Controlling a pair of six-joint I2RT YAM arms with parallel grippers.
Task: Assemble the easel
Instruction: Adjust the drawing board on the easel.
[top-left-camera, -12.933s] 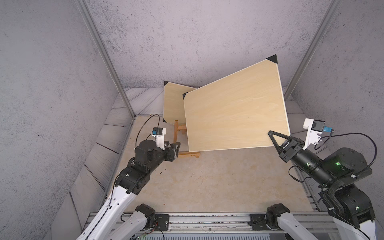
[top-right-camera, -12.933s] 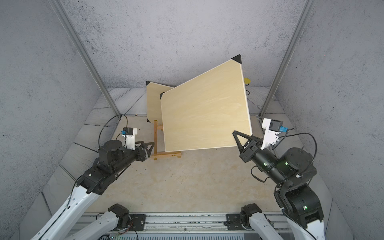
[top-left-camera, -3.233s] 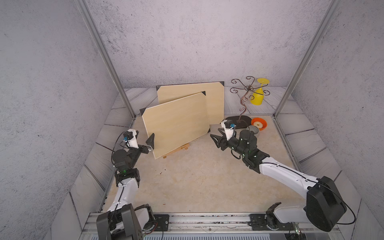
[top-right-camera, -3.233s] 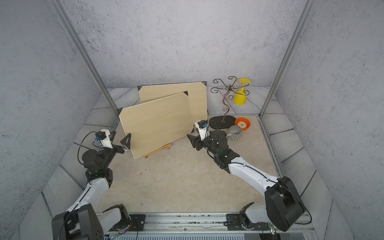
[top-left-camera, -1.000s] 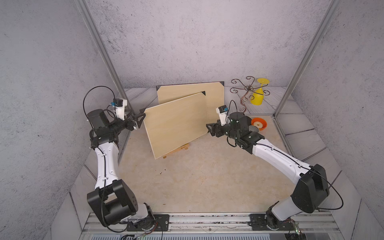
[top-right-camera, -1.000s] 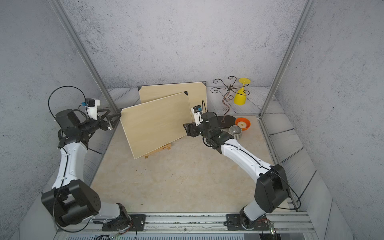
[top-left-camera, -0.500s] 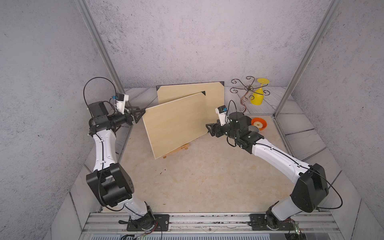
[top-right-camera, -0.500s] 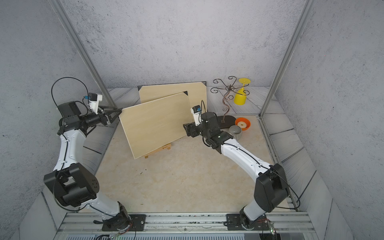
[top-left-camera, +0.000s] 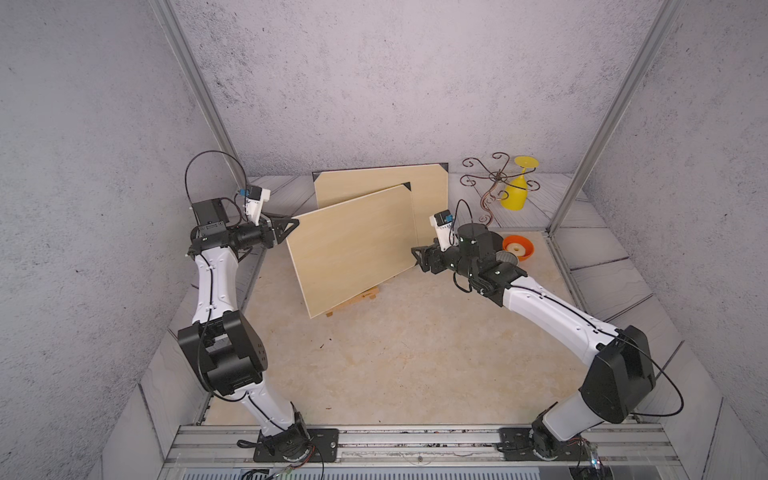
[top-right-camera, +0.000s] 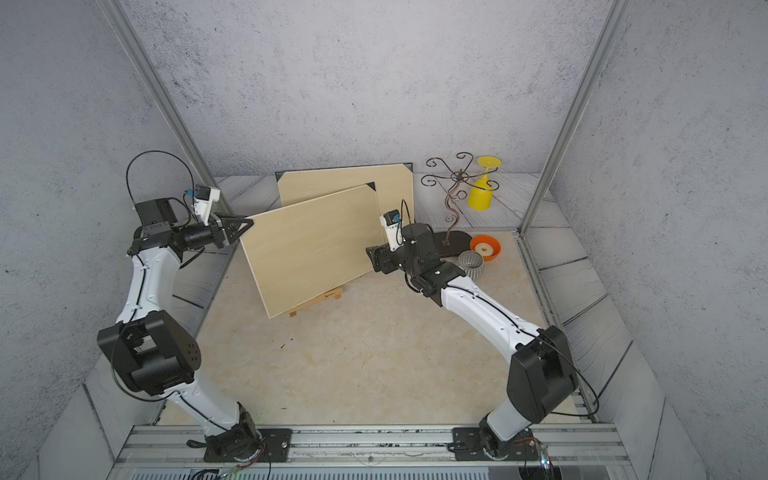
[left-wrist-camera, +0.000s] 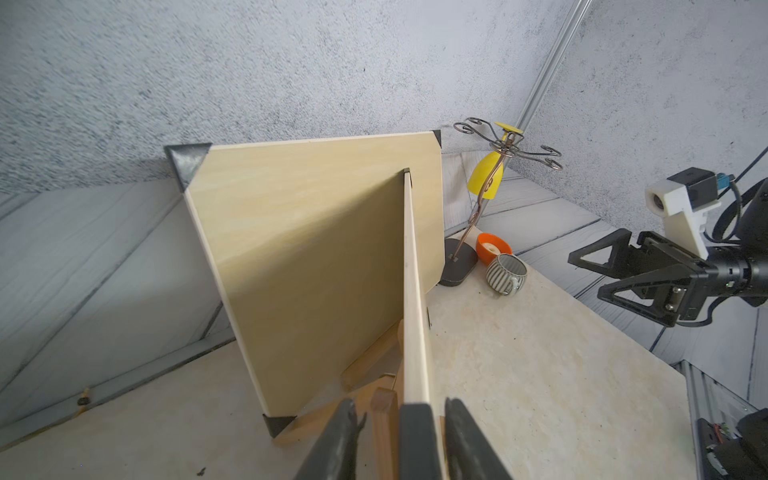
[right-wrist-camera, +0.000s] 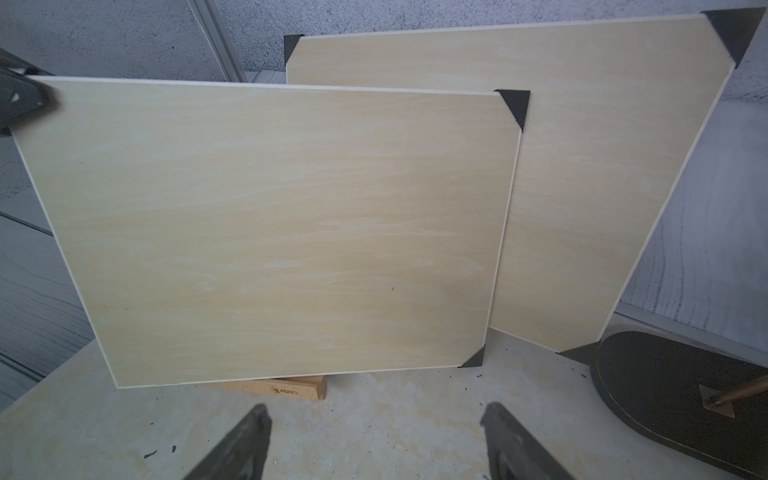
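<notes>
A pale wooden panel (top-left-camera: 353, 245) with black corner caps leans on a small wooden easel (top-left-camera: 353, 301), whose base shows under its lower edge in both top views. My left gripper (top-left-camera: 291, 226) is at the panel's upper left corner. In the left wrist view its jaws (left-wrist-camera: 401, 407) straddle the black corner cap, with slim gaps still showing on both sides. My right gripper (top-left-camera: 419, 255) stands open just off the panel's lower right corner, holding nothing (right-wrist-camera: 376, 411). A second panel (top-left-camera: 428, 187) leans against the back wall.
A curled metal stand (top-left-camera: 492, 187) on a dark oval base (top-right-camera: 451, 245) carries a yellow glass (top-left-camera: 515, 193) at the back right. An orange bowl (top-left-camera: 518, 249) and a striped mug (top-right-camera: 471, 264) sit beside it, close behind my right arm. Frame posts rise on both sides.
My left gripper has reached the panel's top left corner and its jaws have narrowed around it. The right arm has let go of the panel, which now leans on the easel.
</notes>
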